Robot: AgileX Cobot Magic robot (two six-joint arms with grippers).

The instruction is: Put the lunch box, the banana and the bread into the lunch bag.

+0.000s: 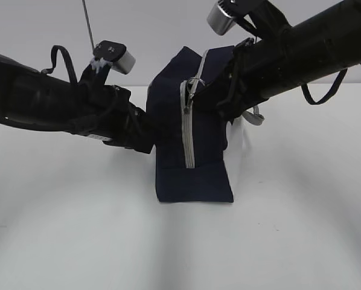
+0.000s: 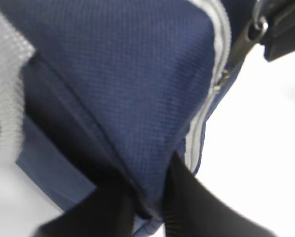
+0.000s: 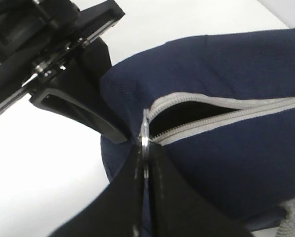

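The navy lunch bag point(image 1: 192, 175) stands on the white table, its end facing the exterior camera, with a grey zipper point(image 1: 188, 133) running up that end. My left gripper point(image 2: 152, 197) is shut on a fold of the bag's fabric point(image 2: 137, 89) at its left end. My right gripper point(image 3: 145, 148) is shut on the zipper's metal ring pull point(image 3: 144, 131). Behind the pull the zipper gapes a little point(image 3: 187, 113). In the exterior view the right gripper point(image 1: 220, 96) sits at the bag's top. The lunch box, the banana and the bread are out of view.
Grey strap handles hang off the bag point(image 1: 253, 118), also in the left wrist view point(image 2: 7, 84). The bag's navy side panel point(image 1: 238, 151) faces right. Both black arms meet over the bag. White table point(image 1: 78, 229) lies all around.
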